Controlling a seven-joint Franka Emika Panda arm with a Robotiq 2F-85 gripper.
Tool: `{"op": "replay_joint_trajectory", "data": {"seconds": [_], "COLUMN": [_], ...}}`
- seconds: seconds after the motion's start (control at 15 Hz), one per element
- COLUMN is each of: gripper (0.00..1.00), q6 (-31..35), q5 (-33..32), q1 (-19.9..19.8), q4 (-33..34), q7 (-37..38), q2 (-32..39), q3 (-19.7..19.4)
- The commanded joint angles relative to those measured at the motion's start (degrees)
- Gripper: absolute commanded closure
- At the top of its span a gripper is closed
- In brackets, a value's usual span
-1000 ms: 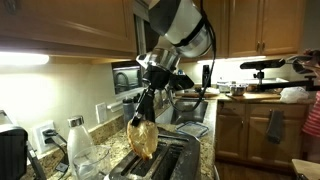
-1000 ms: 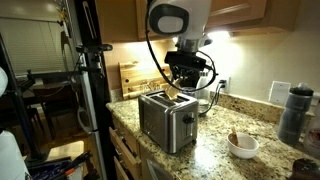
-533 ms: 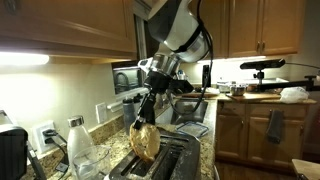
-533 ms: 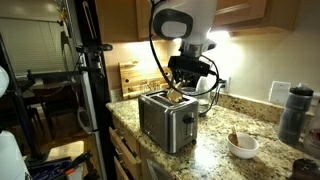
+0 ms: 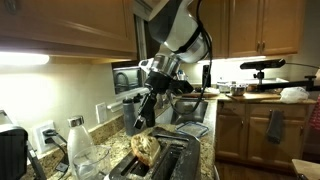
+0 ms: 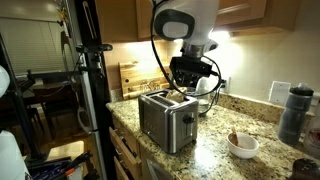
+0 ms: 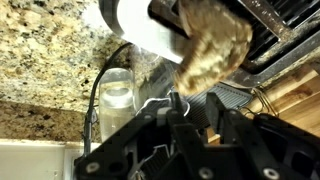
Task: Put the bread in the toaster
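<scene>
Bread rests tilted at a toaster slot, mostly above it; cannot tell whether its lower edge is down in the slot. Gripper hangs just above it; the claw is opening, letting go of the bread. Recommendation: align slice edge-on with the slot, then guide straight down.

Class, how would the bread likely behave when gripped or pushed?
Probably light and fairly stiff: the bread holds a flat shape while tilted at the toaster. Likely fragile: its surface looks soft and porous, so squeezing could dent it.
</scene>
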Motion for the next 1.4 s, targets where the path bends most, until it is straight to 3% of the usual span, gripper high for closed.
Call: {"op": "replay_joint_trajectory", "data": {"seconds": [0.0, 0.4, 1.07, 1.33], "gripper": [0.37, 0.01, 0.0, 0.0], "q6": [-0.59, 0.21, 4.33, 5.29], "q5": [0.58, -0.17, -2.46, -6.12], "q1": [-1.22, -2.25, -5.4, -6.82], "q4": [0.63, 1.61, 1.35, 1.18], "q7": [-1.14, 0.12, -0.65, 0.39], "q2": [-0.59, -1.23, -2.31, -2.05], "q3": [0.26, -0.28, -2.37, -3.95]}}
